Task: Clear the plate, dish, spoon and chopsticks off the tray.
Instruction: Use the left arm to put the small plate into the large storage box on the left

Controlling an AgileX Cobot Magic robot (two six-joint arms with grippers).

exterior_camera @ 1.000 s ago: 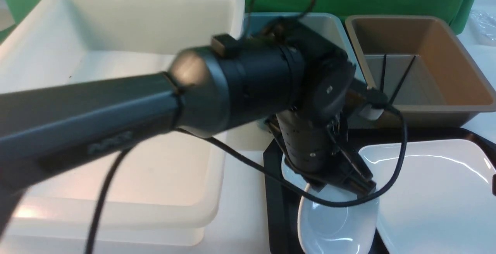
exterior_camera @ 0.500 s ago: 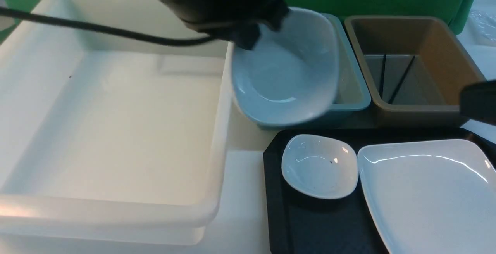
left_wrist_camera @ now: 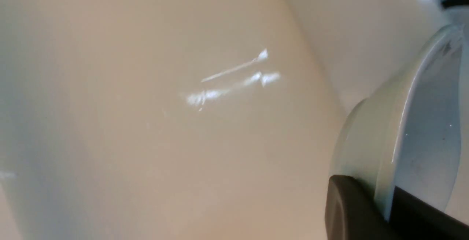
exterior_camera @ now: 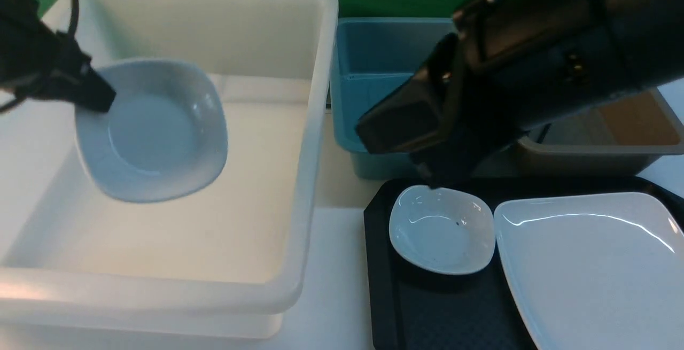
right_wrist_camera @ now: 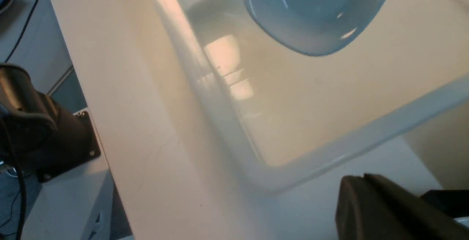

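Note:
My left gripper (exterior_camera: pixel 99 99) is shut on the rim of a small white dish (exterior_camera: pixel 155 131), which hangs tilted above the inside of the big white bin (exterior_camera: pixel 315 125). In the left wrist view the dish's (left_wrist_camera: pixel 421 122) rim is pinched between the gripper's (left_wrist_camera: pixel 383 210) two dark fingers. A second small dish (exterior_camera: pixel 441 238) and the large white plate (exterior_camera: pixel 588 270) lie side by side on the black tray (exterior_camera: pixel 382 286). My right gripper (exterior_camera: pixel 430 179) hovers high above the table; the right wrist view shows it (right_wrist_camera: pixel 366 192) shut and empty. The spoon is out of view and my right arm hides the chopsticks.
A blue bin (exterior_camera: pixel 368 61) stands behind the tray. A brown bin (exterior_camera: pixel 630 125) beside it is mostly covered by my right arm. The white bin fills the left half of the table. The right wrist view also catches the held dish (right_wrist_camera: pixel 315 9) over the bin.
My left arm has carried the dish left, from above the blue bin to over the white bin. My right arm has swung in from the right, over the dish on the tray.

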